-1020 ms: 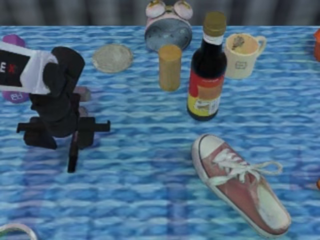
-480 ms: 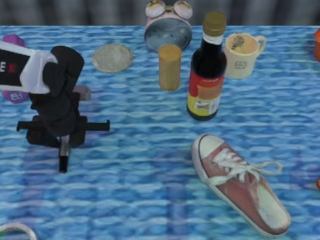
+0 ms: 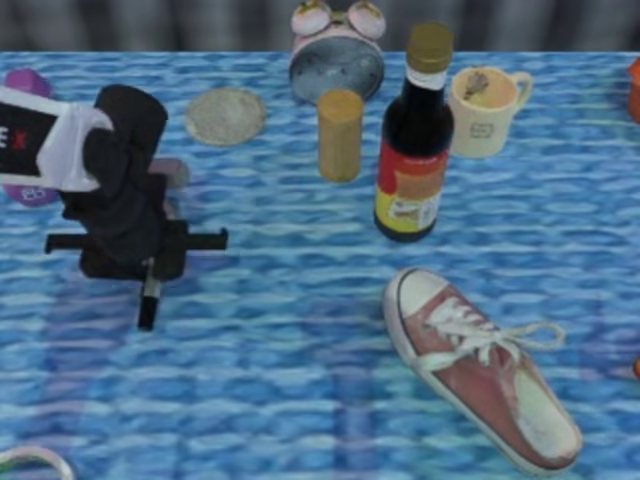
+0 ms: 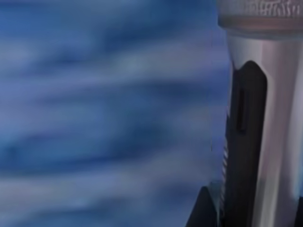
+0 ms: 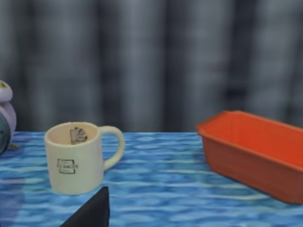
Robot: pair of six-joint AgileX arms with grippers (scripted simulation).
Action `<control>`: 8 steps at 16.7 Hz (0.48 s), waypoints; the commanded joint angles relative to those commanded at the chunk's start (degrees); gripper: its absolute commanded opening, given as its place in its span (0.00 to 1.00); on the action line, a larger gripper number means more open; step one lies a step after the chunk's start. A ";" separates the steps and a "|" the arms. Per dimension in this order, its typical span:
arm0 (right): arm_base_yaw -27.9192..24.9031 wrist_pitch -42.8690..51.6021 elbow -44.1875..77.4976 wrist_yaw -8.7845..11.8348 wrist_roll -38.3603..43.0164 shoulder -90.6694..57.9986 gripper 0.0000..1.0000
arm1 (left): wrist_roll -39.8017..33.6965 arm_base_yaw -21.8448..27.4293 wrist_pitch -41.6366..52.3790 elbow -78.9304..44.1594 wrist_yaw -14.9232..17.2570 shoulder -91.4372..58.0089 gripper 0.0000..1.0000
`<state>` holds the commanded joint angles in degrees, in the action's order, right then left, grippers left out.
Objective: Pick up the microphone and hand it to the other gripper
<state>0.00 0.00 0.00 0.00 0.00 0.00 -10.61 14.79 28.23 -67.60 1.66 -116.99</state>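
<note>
The left gripper [image 3: 150,272] is clamped on the microphone [image 3: 149,302], handle poking out below; I'd lift it straight, keeping that pinch firm before swinging rightward.

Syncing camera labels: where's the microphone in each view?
Top view: microphone at the table's left, handle sticking out below the left gripper.
Left wrist view: microphone close up, filling one edge.
Right wrist view: not in it.
Shared landmark: blue tablecloth.
</note>
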 joint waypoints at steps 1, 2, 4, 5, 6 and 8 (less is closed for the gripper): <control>0.00 0.00 0.00 0.00 0.00 0.00 1.00 | 0.44 -0.12 -2.88 0.64 1.34 0.53 0.00; 0.00 0.00 0.00 0.00 0.00 0.00 1.00 | 0.94 -0.28 -6.32 1.45 2.88 1.18 0.00; 0.00 0.00 0.00 0.00 0.00 0.00 1.00 | 2.08 -0.66 -14.71 3.50 6.43 2.67 0.00; 0.00 0.00 0.00 0.00 0.00 0.00 1.00 | 2.71 -0.86 -19.57 4.71 8.40 3.48 0.00; 0.00 0.00 0.00 0.00 0.00 0.00 1.00 | 3.38 -1.07 -24.76 6.04 10.48 4.37 0.00; 0.00 0.00 0.00 0.00 0.00 0.00 1.00 | 4.81 -1.50 -35.88 9.04 14.86 6.43 0.00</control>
<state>0.00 0.00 0.00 0.00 0.00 0.00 -5.80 13.29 -7.65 -58.56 16.52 -110.56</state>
